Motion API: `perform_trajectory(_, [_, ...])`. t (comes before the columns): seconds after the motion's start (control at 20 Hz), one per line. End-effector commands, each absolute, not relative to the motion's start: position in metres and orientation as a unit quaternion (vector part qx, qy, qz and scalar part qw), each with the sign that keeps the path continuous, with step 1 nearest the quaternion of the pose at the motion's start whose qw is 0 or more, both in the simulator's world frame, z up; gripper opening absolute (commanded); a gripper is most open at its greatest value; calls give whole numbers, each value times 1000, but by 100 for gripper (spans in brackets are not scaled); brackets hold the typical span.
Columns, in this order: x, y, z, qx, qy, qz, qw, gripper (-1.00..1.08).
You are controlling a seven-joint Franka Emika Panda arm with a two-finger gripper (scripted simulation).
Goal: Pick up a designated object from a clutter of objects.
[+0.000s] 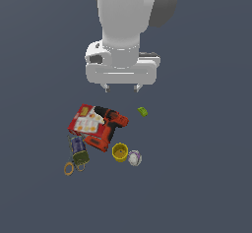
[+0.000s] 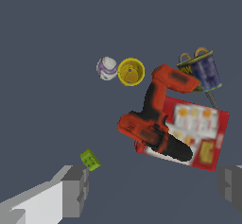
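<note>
Lime-green tiny blocky piece [image 1: 142, 111]: lies alone on dark floor, apart from clutter, toward exterior view's right of red-black power drill [image 1: 108, 126] | drill lies partly over flat red box [image 1: 84, 119] | yellow cup [image 1: 119, 152] beside white-purple ball [image 1: 135, 158] | gripper [image 1: 122, 87]: above, fingers wide apart, empty.

The exterior view looks down from high up, well back. The wrist view sits nearer, facing down past the gripper [image 2: 151, 187] fingers (both catch the power drill [image 1: 109, 125] clutter).
</note>
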State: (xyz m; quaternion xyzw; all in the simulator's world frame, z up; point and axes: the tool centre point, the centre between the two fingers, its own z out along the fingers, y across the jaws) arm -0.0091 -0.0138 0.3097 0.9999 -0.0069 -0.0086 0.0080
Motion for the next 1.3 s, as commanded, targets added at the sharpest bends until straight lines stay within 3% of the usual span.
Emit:
perform_trajectory(0.0, [-9,-14,310,1000,-7,-9,8,100])
perform_trajectory(0.45, [-16,-47,313,999,-26,-10,17,100])
perform_trajectory(1.25, [-18,-28,279,1000,11,-10,18,100])
